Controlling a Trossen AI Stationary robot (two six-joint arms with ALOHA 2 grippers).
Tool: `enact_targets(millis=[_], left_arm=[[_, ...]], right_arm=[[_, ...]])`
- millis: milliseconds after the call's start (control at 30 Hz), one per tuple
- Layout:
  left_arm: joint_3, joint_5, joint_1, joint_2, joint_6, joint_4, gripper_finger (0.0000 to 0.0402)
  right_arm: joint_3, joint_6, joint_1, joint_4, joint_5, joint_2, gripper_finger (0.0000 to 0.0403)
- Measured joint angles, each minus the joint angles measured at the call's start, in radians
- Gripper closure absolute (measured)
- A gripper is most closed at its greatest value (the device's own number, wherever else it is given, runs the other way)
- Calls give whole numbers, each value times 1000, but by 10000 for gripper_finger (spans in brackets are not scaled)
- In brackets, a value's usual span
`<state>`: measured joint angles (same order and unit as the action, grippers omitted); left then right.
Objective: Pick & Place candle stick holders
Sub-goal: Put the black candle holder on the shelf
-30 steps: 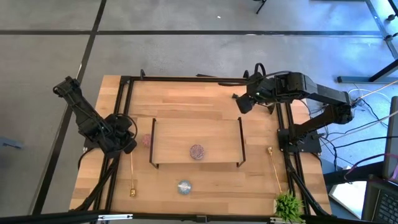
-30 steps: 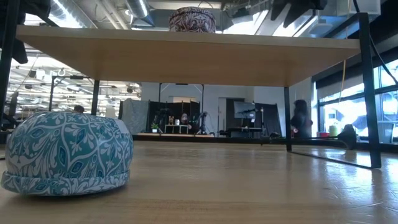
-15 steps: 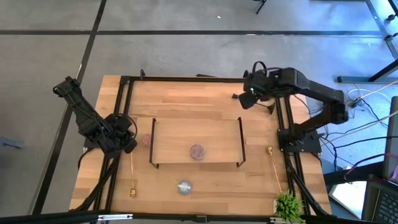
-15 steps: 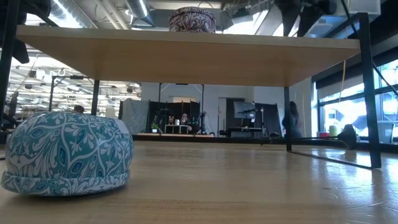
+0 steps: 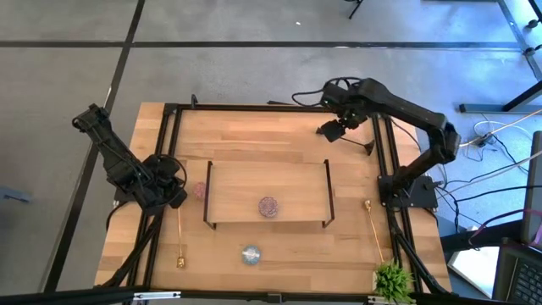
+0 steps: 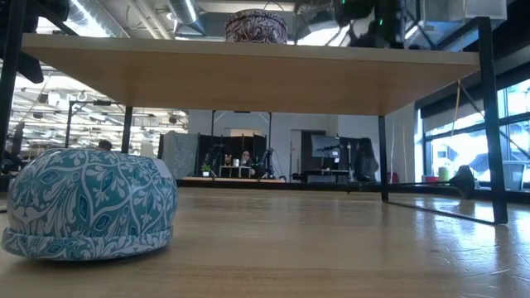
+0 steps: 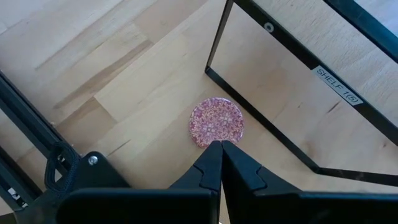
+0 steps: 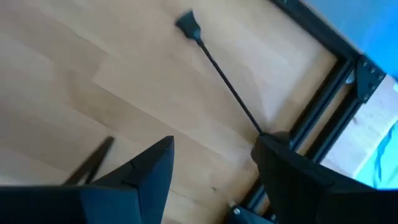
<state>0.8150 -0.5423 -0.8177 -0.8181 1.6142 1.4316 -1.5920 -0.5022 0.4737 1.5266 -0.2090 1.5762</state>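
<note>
Right tool [image 5: 332, 132] hovers released over the black candle stick holder [image 8: 224, 86] lying at the bench's [image 5: 254, 127] far right; left tool [image 7: 221, 147] clenched beside the pink round [image 7: 216, 122]. The thin stem looks liable to roll from an off-centre pinch.

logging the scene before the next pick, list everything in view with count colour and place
gold candle stick holders: 2, gold, lying flat, one at the table's left front, one at its right front
black candle stick holder: 1, black, lying at the back right
glittery rounds: 3; pink left of the shelf, mauve on top of the shelf, pale blue in front of it
shelf: 1, wood with black end rails, mid table
plant: 1, green, front right corner
left hand: shut, above the pink round
right hand: open, above the black candle stick holder
</note>
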Motion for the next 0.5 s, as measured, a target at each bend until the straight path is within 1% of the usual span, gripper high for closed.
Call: enact_targets(millis=[200,500], left_arm=[[0,-7,0,0,20,-4,400],[0,-15,0,0,26,-20,400]], right_arm=[[53,18,79,-4,4,62,174],[159,107,160,-104,14,101,174]])
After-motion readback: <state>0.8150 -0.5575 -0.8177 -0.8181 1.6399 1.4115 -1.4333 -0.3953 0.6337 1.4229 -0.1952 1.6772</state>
